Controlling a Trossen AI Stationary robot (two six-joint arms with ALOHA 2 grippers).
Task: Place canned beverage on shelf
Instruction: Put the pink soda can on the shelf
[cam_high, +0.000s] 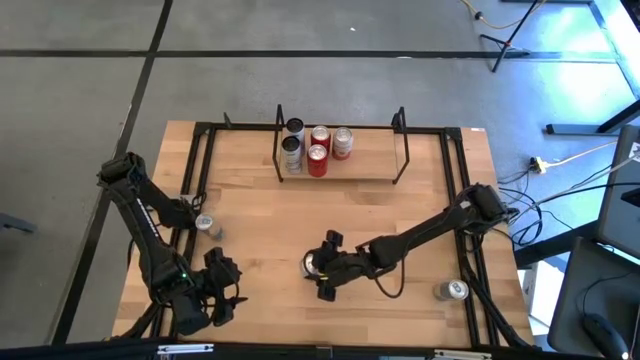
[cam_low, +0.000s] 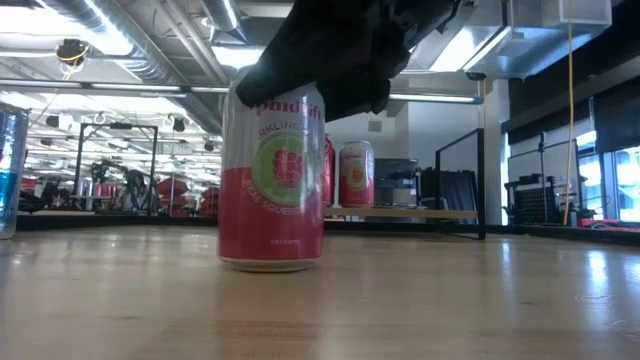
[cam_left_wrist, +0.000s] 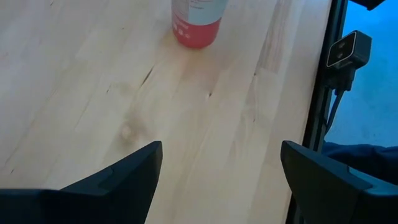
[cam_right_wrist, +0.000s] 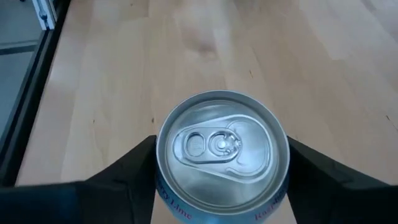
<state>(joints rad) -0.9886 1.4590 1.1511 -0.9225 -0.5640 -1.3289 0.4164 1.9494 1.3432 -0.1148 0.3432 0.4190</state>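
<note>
1. Can (cam_right_wrist: 222, 152) stands upright mid-counter (cam_high: 400, 215), with bare wood all round.
2. Right fingers (cam_right_wrist: 323, 165) flank it, whether gripping I cannot tell.
3. Left fingers (cam_left_wrist: 140, 168) spread wide near the counter's edge.
4. Shelf (cam_high: 365, 168) sits well apart at the far edge.

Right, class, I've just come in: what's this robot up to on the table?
The right gripper sits over an upright pink can in the middle of the table, one finger on each side of it. The shelf at the far edge already holds five cans. The left gripper waits open at the near left corner.
</note>
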